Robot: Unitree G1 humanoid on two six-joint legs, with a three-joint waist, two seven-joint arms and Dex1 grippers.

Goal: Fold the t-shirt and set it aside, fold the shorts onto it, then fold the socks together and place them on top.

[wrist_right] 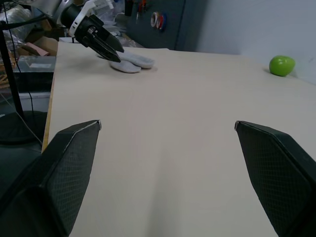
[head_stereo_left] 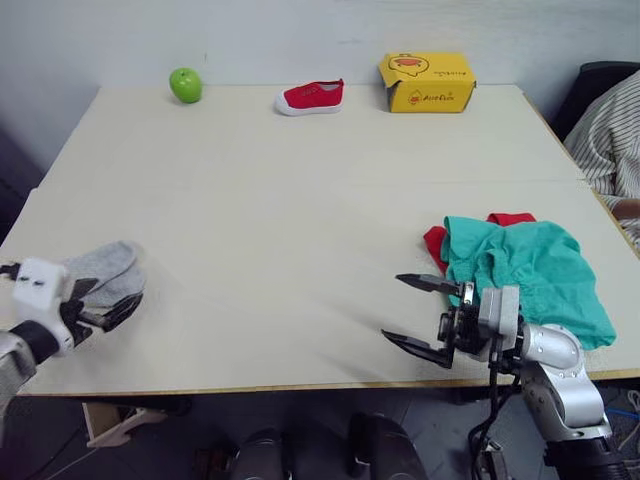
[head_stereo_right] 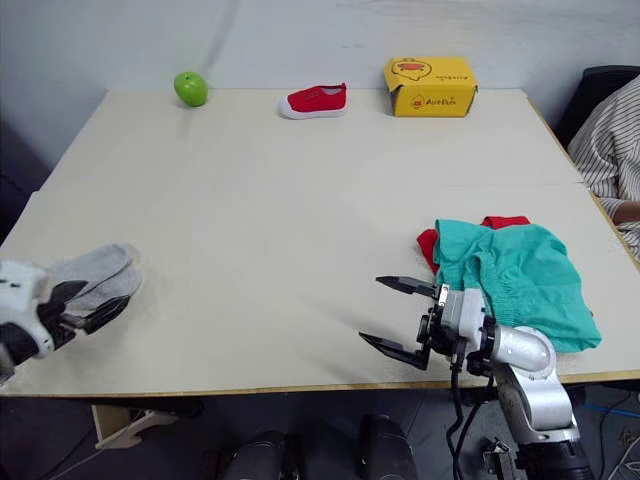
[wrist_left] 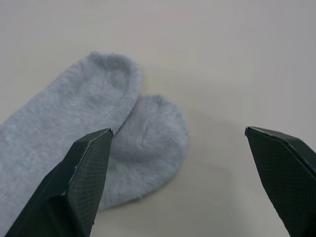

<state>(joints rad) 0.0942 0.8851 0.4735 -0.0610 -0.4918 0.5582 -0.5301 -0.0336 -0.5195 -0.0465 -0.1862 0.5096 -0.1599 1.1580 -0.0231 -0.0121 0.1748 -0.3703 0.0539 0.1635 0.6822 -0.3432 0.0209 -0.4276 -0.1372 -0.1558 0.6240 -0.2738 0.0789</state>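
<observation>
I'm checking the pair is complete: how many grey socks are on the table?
2. Both light grey cloth socks lie side by side, touching, at the table's near left corner, right at the left gripper, whose jaws stand open over them. None other visible.

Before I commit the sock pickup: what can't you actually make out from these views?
- The t-shirt: mostly covered by the shorts; its fold can't be judged from the head views.
- The socks: cut off by the left wrist view's edge; the left tool hides their near ends in the head views.
- The shorts' near edge: hidden behind the right tool and its arm.
</observation>
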